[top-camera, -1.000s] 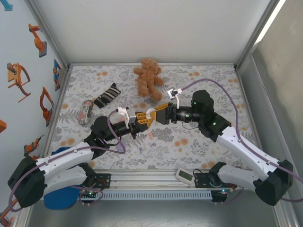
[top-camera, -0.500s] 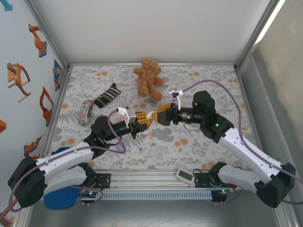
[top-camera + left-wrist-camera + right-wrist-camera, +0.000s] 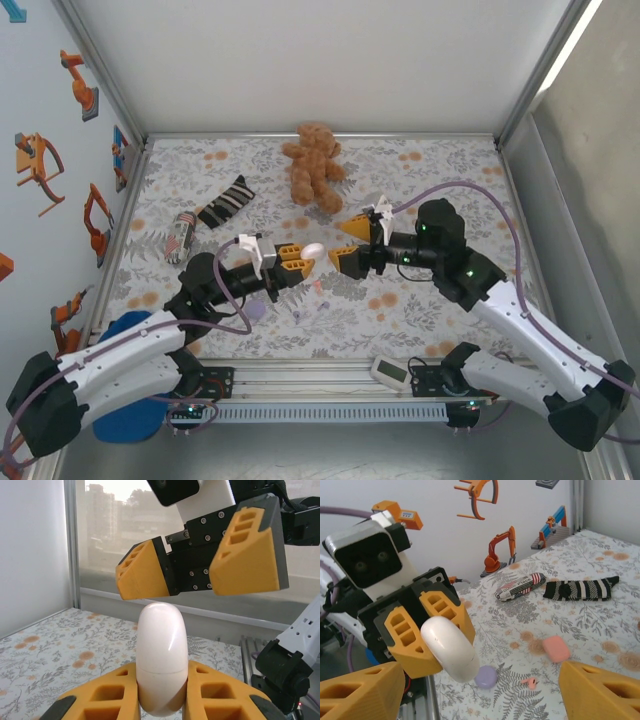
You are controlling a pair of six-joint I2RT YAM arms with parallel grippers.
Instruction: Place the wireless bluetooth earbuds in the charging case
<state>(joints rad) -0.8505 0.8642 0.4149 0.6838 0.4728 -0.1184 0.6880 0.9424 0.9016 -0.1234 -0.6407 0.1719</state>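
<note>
1. Out past the left end effector point(image 3: 297, 259) and off to its left, a printed can point(image 3: 180, 237) lies on the flowered tabletop point(image 3: 450, 170). A striped sock point(image 3: 228, 203) lies just beside the can.
2. The left end effector is pinching the white charging case point(image 3: 161, 660) by its lower half, one finger on each side.
3. The case sticks out past the fingertips with its rounded end free. A thin seam runs around its middle and the lid is closed.
4. On the tabletop beneath the two end effectors lies one tiny salmon-pink earbud point(image 3: 530, 682), outside any case. It is just beside a lilac rounded case point(image 3: 485, 676), and a salmon-pink case point(image 3: 556, 648) lies near it.
5. Farther out, beyond the gap between the two end effectors, a teddy bear point(image 3: 313, 165) lies on its back.
6. The right end effector point(image 3: 337, 244) faces the left one tip to tip. Its fingers are spread wide with nothing between them. They are near the case's free end, and the view from above shows a small gap.
</note>
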